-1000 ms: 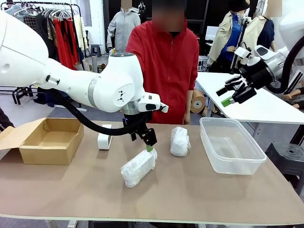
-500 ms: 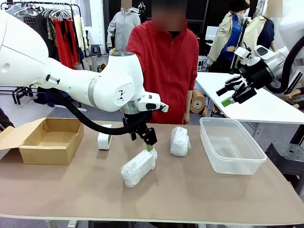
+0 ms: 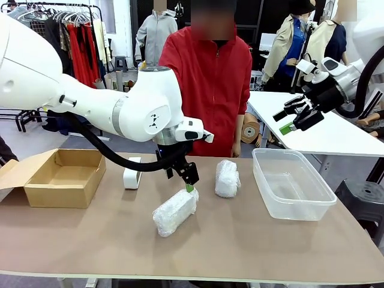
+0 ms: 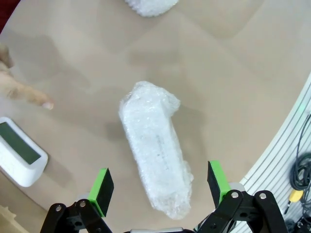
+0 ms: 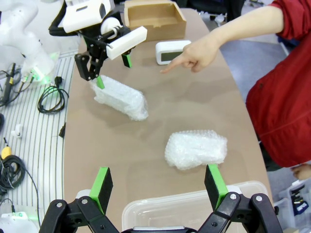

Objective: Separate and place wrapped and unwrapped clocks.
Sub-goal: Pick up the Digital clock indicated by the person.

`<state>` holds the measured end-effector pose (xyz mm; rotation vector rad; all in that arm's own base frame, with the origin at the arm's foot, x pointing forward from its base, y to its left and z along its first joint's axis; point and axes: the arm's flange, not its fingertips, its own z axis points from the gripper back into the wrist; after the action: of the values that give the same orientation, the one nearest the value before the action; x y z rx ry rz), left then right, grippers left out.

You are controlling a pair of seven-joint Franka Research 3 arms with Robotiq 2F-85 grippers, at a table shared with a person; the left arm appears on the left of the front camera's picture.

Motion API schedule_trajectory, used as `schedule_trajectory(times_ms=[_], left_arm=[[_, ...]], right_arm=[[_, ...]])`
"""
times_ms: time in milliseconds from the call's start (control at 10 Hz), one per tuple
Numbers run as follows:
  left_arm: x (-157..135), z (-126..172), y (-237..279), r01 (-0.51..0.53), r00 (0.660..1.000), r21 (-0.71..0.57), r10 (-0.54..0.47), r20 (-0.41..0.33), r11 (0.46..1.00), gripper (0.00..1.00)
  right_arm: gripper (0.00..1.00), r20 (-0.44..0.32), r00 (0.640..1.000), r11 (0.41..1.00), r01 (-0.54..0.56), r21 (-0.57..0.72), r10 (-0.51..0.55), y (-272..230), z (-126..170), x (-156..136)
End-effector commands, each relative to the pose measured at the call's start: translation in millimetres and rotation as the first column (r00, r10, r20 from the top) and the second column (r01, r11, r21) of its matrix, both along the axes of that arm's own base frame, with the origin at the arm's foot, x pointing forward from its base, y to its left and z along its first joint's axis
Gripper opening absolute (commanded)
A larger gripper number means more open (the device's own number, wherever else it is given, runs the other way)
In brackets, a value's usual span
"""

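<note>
Reference item: oblong whitish bubble-wrap bundle (image 3: 175, 211), lying flat on the tan table (image 3: 240, 246) nearest the robot, long axis slanted away to the right, resting free and not lifted

Left gripper (image 4: 159, 184) hangs directly over the far end of that bundle. Its jaws are spread wide, one green pad to each side of the wrap across its narrow width. Nothing is held. Judged: this is a pre-grasp line-up, and a descent and closure are required next

Bare white rounded box clock with dark face (image 3: 132, 173) stands beyond and to the left of the reference bundle, well apart. The person's hand (image 5: 194, 56) points a finger past it, toward the reference bundle

A second, shorter bubble-wrap bundle (image 3: 227, 178) lies beyond and to the right, near

Open brown cardboard box (image 3: 66, 195) sits far left and clear plastic tub (image 3: 303, 211) far right, likely the two sorting destinations

Right gripper (image 3: 284, 121) is raised high to the far right, jaws parted and empty, apparently parked clear
</note>
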<state>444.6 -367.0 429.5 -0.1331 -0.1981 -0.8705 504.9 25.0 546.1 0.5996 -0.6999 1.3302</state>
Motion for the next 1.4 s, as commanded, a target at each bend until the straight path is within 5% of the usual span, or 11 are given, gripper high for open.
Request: schedule_trajectory(times_ms=[0,500,1300], left_arm=[[-4,-23,-21,0.041,0.998,0.017,-0.04,-0.049,0.999,1.0],[-15,-45,-18,-0.071,0.996,0.128,0.064,0.057,0.989,1.0],[1,-84,-6,-0.099,0.995,0.099,0.097,0.029,0.99,1.0]], right_arm=[[1.0,0.003,1.0,1.0,-0.001,0.002,0.001,0,1,0],[1.0,0.003,1.0,1.0,-0.001,0.002,0.001,0,1,0],[1.0,0.003,1.0,1.0,-0.001,0.002,0.001,0,1,0]])
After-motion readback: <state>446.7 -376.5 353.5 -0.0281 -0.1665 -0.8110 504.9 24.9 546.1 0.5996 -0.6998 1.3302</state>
